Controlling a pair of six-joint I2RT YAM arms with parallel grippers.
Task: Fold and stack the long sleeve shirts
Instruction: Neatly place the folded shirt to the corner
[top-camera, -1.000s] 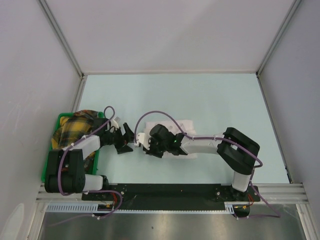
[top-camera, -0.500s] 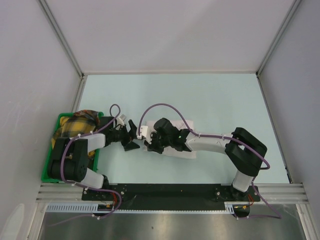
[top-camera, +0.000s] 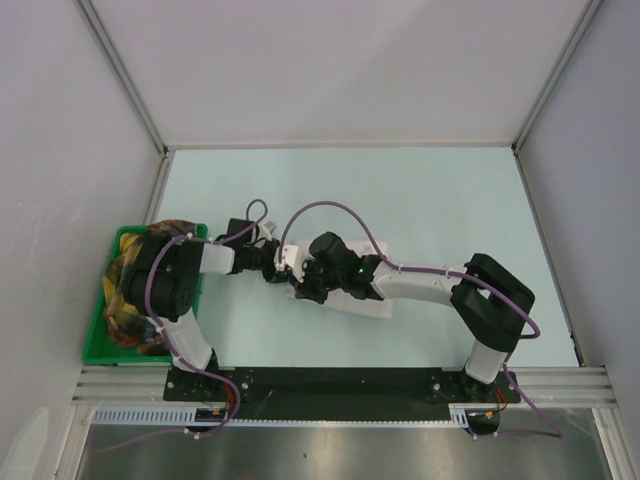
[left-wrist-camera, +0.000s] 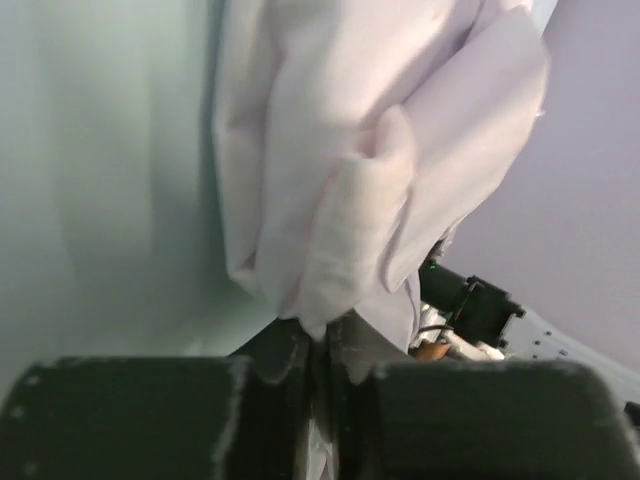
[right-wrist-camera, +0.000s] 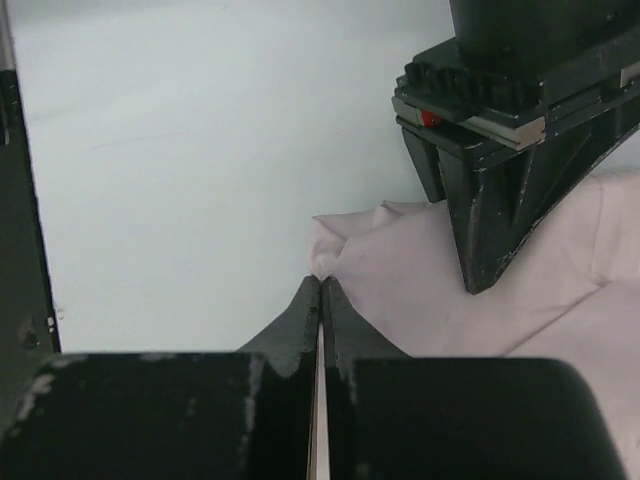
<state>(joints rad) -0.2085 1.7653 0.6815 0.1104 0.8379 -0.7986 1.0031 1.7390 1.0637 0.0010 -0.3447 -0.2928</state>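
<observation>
Shirt (top-camera: 365, 305) lying mid-frame in overhead view, looking folded down to small rectangle. Left gripper (left-wrist-camera: 322, 345) pinching its bunched edge; right gripper (right-wrist-camera: 321, 300) clamping its corner. Fold probably nearing finish; stacking not yet showing.

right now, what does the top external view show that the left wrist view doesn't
Only the top external view shows the green bin holding plaid cloth at the left edge of the table. Only the left wrist view shows, close up, the left fingers pinched on a fold of the white shirt. Both show the white shirt, the pale table and part of the right arm.
</observation>
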